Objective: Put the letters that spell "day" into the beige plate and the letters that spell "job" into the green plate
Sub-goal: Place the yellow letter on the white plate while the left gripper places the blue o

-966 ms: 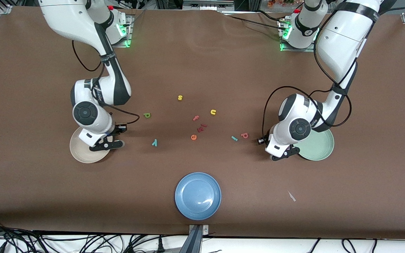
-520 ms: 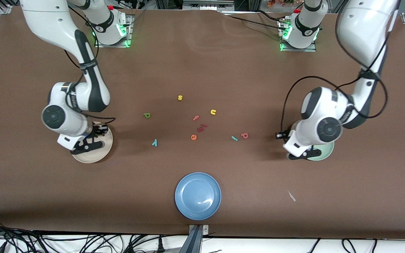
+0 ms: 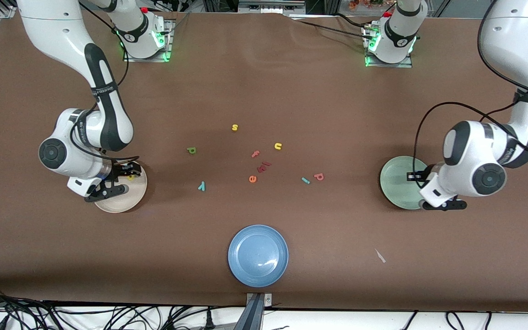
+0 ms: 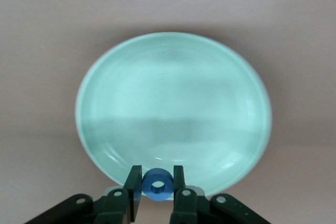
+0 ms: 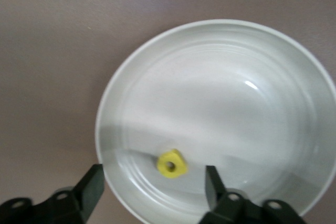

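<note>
counter (image 3: 264, 91): brown matte sheet, flat; carries three plates and the scattered letters
blue plate (image 3: 258, 255): glossy round shallow dish, nearest the front camera, not part of either word
beige plate (image 3: 129, 201): cream, smooth, plain rim, at the right arm's end; the drop spot for "day"
green plate (image 3: 394, 183): pale mint, same round shallow shape, at the left arm's end; the drop spot for "job", nothing in it yet
right gripper (image 5: 155, 184): low over the beige plate, fingers spread wide with nothing between them, looks like a fresh release
left gripper (image 4: 157, 184): over the rim of the green plate, fingers clamped on the blue o, so it likely drops next
yellow a (image 5: 172, 163): small foam, rounded with a hole; lies flat on the beige plate's floor, between the parted fingers
blue o (image 4: 158, 185): foam ring, pinched across its outside, not released
green d (image 3: 191, 150): dark green foam, loose on the counter mid-table
teal y (image 3: 202, 185): foam, nearer the front camera than the green d
pink b (image 3: 319, 176): pink-red foam, toward the left arm's end
teal j (image 3: 305, 180): short bar just beside the pink b; too small to read its shape surely
leftovers: yellow s (image 3: 234, 127), yellow u (image 3: 277, 146), pink f (image 3: 255, 154), orange e (image 3: 252, 178) stay mid-counter as distractors
</note>
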`<action>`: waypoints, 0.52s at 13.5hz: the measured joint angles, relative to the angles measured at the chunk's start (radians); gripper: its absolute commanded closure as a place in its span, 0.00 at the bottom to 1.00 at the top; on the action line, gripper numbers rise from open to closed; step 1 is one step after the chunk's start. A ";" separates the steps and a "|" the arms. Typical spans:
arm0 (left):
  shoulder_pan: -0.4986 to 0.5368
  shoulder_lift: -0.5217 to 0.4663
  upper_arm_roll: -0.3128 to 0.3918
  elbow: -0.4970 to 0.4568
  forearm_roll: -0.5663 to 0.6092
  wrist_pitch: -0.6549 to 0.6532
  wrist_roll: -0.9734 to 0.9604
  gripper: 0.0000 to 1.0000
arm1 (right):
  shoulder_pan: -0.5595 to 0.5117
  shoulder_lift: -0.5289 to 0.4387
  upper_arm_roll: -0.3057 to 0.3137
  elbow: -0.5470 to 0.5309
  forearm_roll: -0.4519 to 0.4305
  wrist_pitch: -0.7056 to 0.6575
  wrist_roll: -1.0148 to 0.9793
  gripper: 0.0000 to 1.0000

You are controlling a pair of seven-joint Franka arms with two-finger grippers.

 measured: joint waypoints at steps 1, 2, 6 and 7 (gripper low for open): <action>0.024 0.013 0.000 0.000 0.000 0.024 0.025 0.89 | 0.009 -0.001 0.010 0.000 0.001 0.000 0.042 0.00; 0.039 0.027 0.000 0.000 0.000 0.051 0.038 0.84 | 0.016 -0.003 0.026 0.000 0.001 0.000 0.086 0.00; 0.040 0.060 -0.008 0.000 0.000 0.087 0.043 0.00 | 0.031 -0.005 0.108 0.022 0.002 0.010 0.277 0.00; 0.040 0.060 -0.011 0.002 0.000 0.091 0.042 0.00 | 0.044 -0.005 0.120 0.037 0.002 0.010 0.329 0.00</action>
